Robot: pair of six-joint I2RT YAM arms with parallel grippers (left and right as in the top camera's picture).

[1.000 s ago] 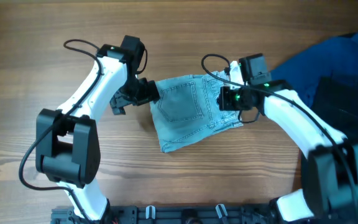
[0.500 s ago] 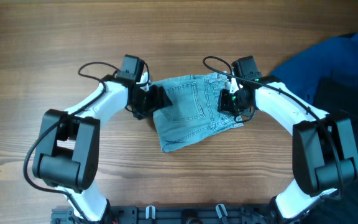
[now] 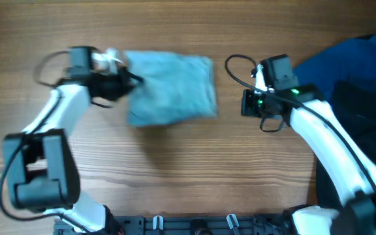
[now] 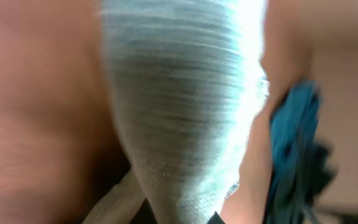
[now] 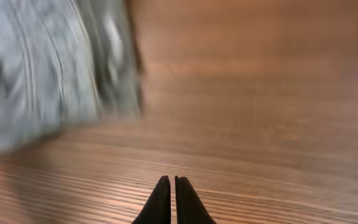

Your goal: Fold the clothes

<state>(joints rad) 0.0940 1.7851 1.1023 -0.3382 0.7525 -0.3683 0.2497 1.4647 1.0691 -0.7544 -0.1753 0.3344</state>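
Denim shorts [image 3: 172, 88], folded to a pale-blue block, motion-blurred, held up above wooden table [image 3: 175, 170], well left of dark blue cloth [image 3: 351, 62]. Left gripper [image 3: 134, 81] at the shorts' edge farthest from that cloth, clamped on the denim; in left wrist view, fabric tapering down into the jaws. Right gripper [image 3: 243, 104] nearer the cloth, clear of the shorts, fingertips [image 5: 161, 199] pressed together on nothing, above bare wood.
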